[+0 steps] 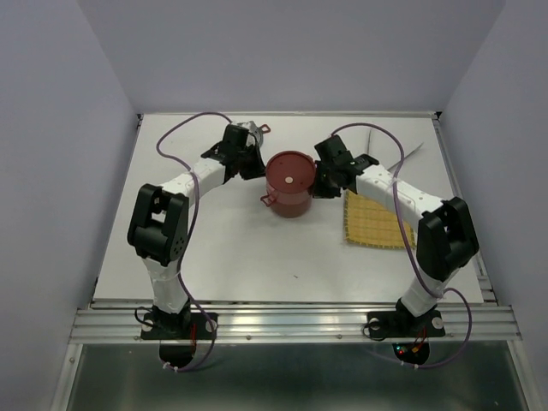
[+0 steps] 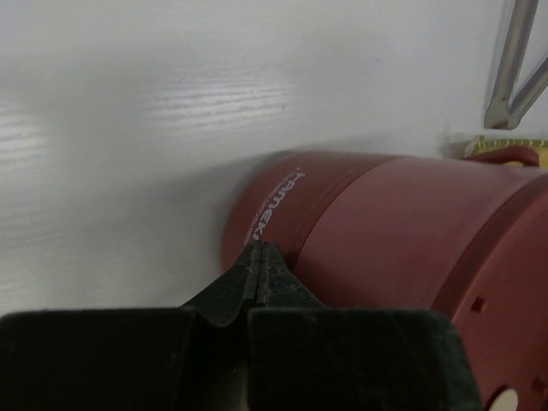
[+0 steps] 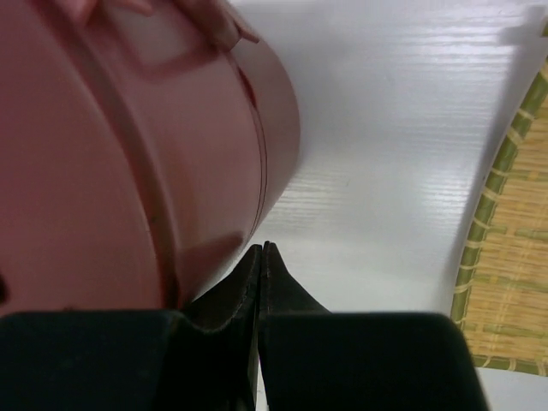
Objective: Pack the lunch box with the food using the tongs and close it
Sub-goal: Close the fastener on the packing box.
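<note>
A: From our edge of the table [image 1: 240, 257], how do the arms stand?

B: We see both rise from their bases, fold at the elbow and reach inward and away from us. The left arm [image 1: 158, 224] leans in from the left, the right arm [image 1: 441, 235] from the right, so the two forearms slant toward each other.

A: And the fingers?

B: The left gripper [image 2: 261, 248] has its fingers pressed flat together with nothing between them. The right gripper [image 3: 261, 247] is the same, shut tight and empty.

A: Where is the box?

B: The box [image 1: 289, 193] stands upright mid-table between the two grippers, tiers stacked and the lid [image 1: 289, 174] on it. Each gripper's tips sit high against its side wall. We cannot tell whether they touch it or are just beside it.

A: Farther out?

B: The mat [image 1: 377, 221] lies flat to the right of the box, with the right forearm passing over its far corner. The tongs [image 2: 514, 68] lie on the table beyond the box, near the mat's edge, apart from both grippers.
</note>
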Motion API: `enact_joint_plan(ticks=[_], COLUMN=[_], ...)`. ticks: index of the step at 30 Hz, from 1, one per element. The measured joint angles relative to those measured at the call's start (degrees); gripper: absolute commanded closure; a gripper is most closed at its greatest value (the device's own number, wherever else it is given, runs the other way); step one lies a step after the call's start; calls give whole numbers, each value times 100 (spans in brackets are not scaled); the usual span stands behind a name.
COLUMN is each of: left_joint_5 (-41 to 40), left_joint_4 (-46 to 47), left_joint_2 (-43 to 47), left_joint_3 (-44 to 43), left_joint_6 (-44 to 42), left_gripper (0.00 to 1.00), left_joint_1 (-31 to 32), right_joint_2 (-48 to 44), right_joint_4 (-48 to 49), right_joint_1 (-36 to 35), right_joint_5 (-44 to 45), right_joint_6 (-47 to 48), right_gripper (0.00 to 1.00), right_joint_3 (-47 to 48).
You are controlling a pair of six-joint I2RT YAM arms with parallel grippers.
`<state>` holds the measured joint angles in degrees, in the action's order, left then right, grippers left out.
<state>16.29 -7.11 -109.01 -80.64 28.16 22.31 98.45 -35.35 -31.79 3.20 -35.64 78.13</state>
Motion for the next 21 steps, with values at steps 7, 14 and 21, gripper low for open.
enact_joint_plan(ticks=[7,14,21], left_joint_5=[-98,-103,-551], left_joint_4=[31,-144,-573], left_joint_2=[695,1069,1790], left_joint_3=[1110,1394,1596], left_joint_6=[96,105,35], left_gripper=[100,100,100], left_joint_1=[232,361,363], right_joint_2=[39,39,-413], right_joint_4=[55,42,-72], right_joint_1=[391,688,697], right_joint_5=[184,516,599], right_joint_6=[92,280,404], right_gripper=[99,99,99], right_joint_3=[26,267,358])
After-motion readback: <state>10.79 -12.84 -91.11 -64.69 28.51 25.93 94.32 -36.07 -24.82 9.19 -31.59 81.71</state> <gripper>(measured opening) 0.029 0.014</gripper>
